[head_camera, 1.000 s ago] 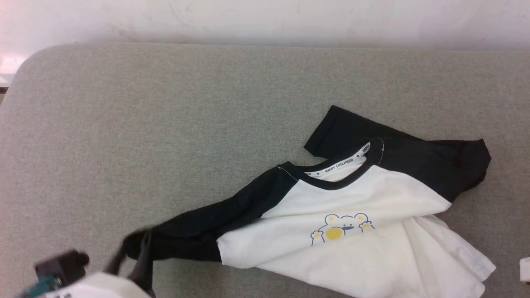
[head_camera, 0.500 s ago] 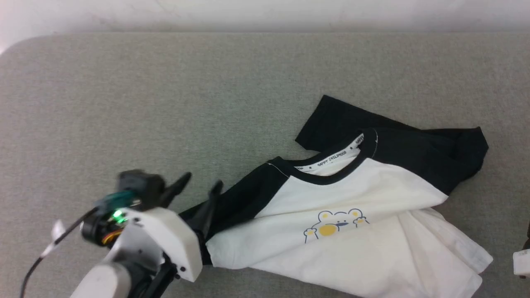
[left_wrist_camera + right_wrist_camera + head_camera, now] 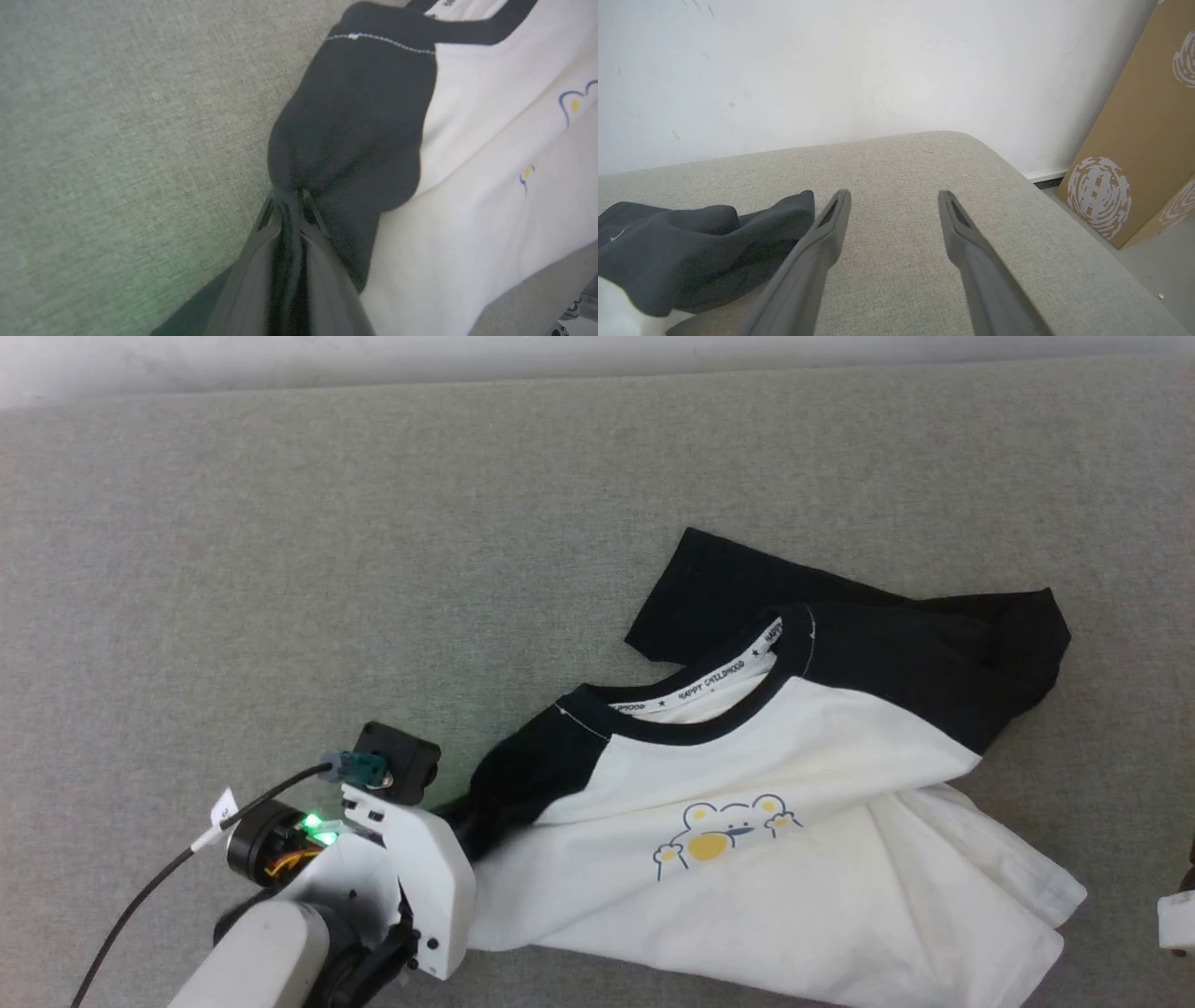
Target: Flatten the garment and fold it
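**Clerk:** Entry one, the left jaws. Condition?

**Robot:** My left jaws are all but pressed together, pinching a bunched fold of the gripped sleeve (image 3: pixel 345 121) at their tips. My left fingers (image 3: pixel 252 284) come in from 6 o'clock of the left wrist view, with dark cloth between them. In the head view my left wrist (image 3: pixel 401 868) sits at 7 o'clock and covers the tips where they meet the sleeve partway along.

**Clerk:** Entry two, the right jaws?

**Robot:** My right jaws are spread wide, with nothing between them. My right fingers (image 3: pixel 808 261) point out over bare grey fabric surface (image 3: pixel 896 233). The far sleeve (image 3: pixel 705 242) lies just beside the 9 o'clock finger. I cannot tell whether they touch.

**Clerk:** Entry three, the garment?

**Robot:** The garment (image 3: pixel 794 775) is one shirt, lying rumpled on the grey fabric surface at 4 o'clock from the head view's centre.
- The white body spreads toward 5 o'clock.
- The cartoon print (image 3: pixel 719 835) is face up.
- The collar (image 3: pixel 691 705) is at 12 o'clock of the print.
- The far sleeve is crumpled toward 1 o'clock.
- The gripped sleeve is drawn toward 8 o'clock, into my left jaws.

**Clerk:** Sundries?

**Robot:** In the right wrist view, a white wall (image 3: pixel 831 70) is at 12 o'clock and a cardboard box (image 3: pixel 1134 163) stands at 3 o'clock.
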